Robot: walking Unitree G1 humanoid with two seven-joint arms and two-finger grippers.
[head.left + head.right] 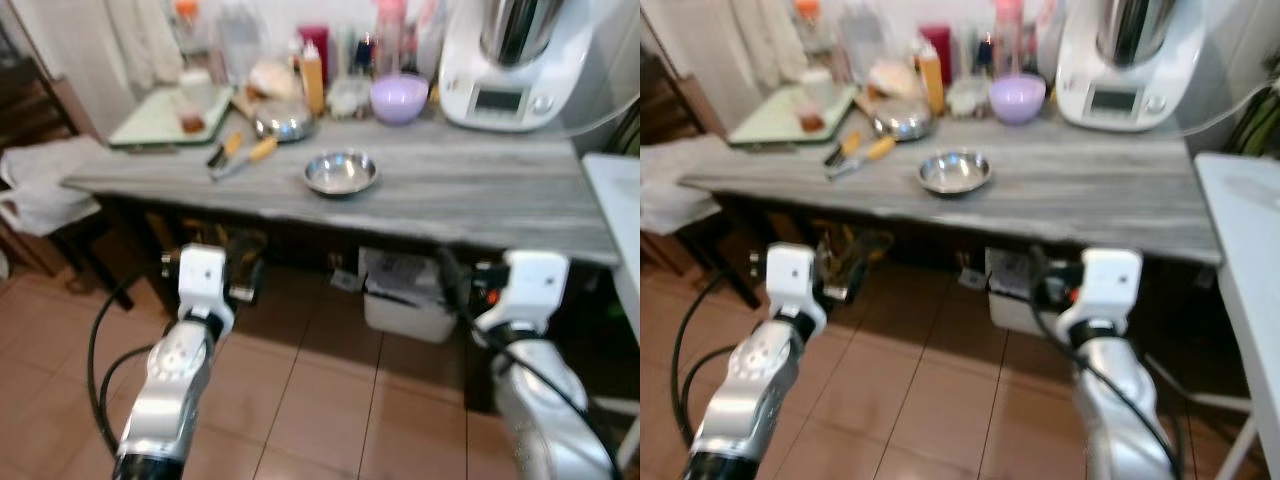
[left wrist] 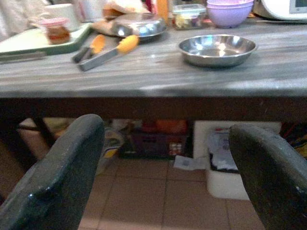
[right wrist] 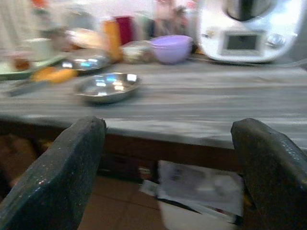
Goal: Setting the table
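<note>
Black fingers of left gripper (image 2: pixel 165 172) and right gripper (image 3: pixel 168 172) spread apart, empty, held at bottom of frame, short of grey wood table (image 1: pixel 470 195). Steel bowl (image 1: pixel 341 172) sat mid-table, centre frame, tongs (image 1: pixel 238 155) upper left. Already above edge, best approached level.

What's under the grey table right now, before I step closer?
Under the grey table, a white bin holding papers stands on the tiled floor, with crates and clutter beside it in shadow. The tabletop's front edge hides whatever lies further back. Both grippers are open, short of the table.
</note>
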